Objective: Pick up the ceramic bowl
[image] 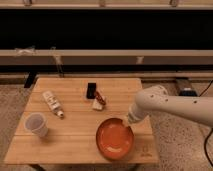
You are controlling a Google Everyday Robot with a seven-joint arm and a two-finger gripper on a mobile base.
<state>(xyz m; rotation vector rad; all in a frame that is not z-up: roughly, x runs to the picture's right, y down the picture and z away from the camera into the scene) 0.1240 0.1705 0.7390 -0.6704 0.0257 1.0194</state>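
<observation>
The ceramic bowl (114,139) is wide, shallow and glossy orange-red. It is at the front right of the wooden table (65,147), tipped a little, with its near rim close to the table's front edge. My gripper (127,121) comes in from the right on a white arm and is shut on the bowl's far right rim. The fingertips are partly hidden by the wrist.
A translucent white cup (36,124) stands at the front left. A white bottle (52,103) lies on its side at mid left. A small black object (91,90) and a white-and-red packet (98,103) lie behind the bowl. A dark wall with rails runs behind the table.
</observation>
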